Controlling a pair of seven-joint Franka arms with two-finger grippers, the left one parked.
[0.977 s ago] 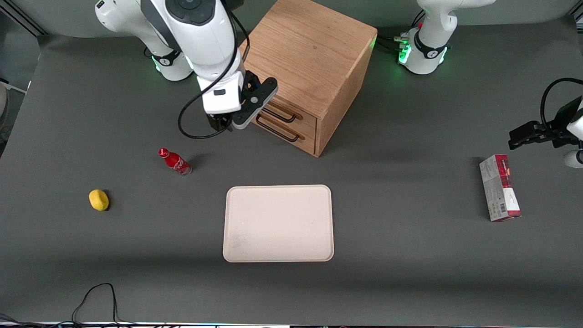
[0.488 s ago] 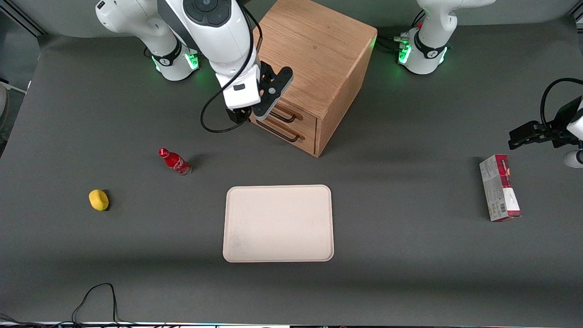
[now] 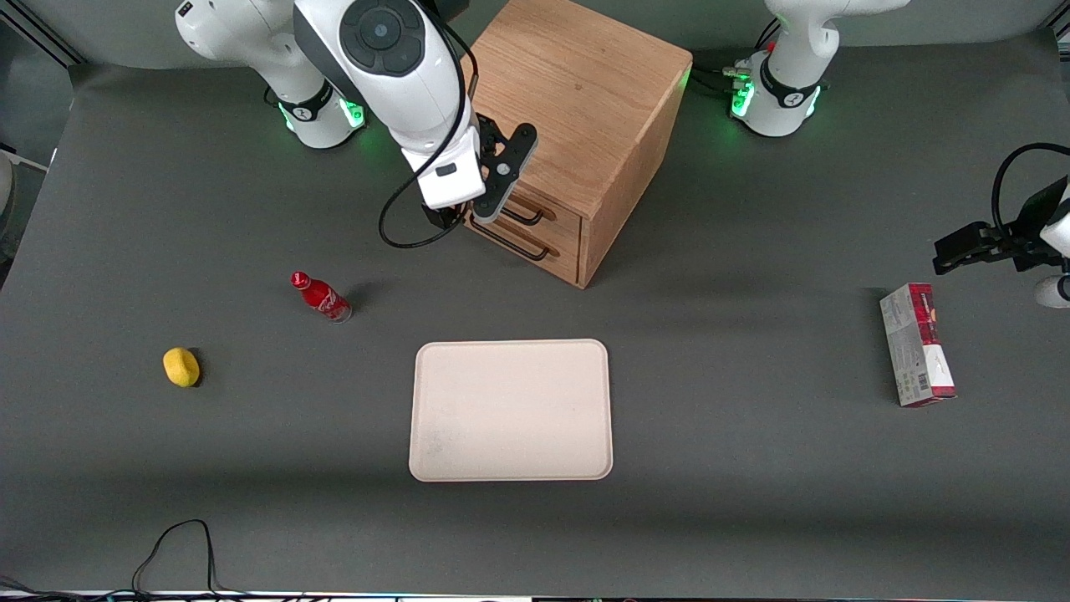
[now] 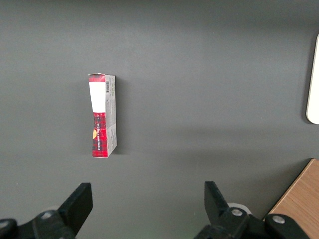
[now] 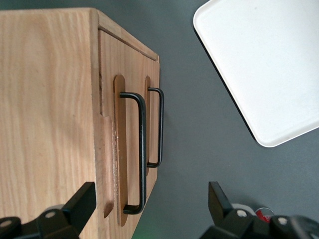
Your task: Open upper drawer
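The oak cabinet (image 3: pixel 577 92) stands at the back of the table, both drawers closed. The upper drawer (image 3: pixel 556 219) has a light wood front and a thin black wire handle (image 3: pixel 528 219); the lower drawer's handle (image 3: pixel 514 244) sits just below it. My right gripper (image 3: pixel 447 219) is open, high above the cabinet's front edge at the working arm's end of the handles. In the right wrist view the gripper (image 5: pixel 149 209) hangs above the end of the upper handle (image 5: pixel 142 149) without touching it; the lower handle (image 5: pixel 161 129) lies beside it.
A cream tray (image 3: pixel 510 410) lies nearer the front camera than the cabinet. A red bottle (image 3: pixel 320 296) and a yellow object (image 3: pixel 181 367) lie toward the working arm's end. A red and grey box (image 3: pixel 916 344) lies toward the parked arm's end.
My gripper has moved a little toward the cabinet and is still high above the drawer handles. The drawers have not moved.
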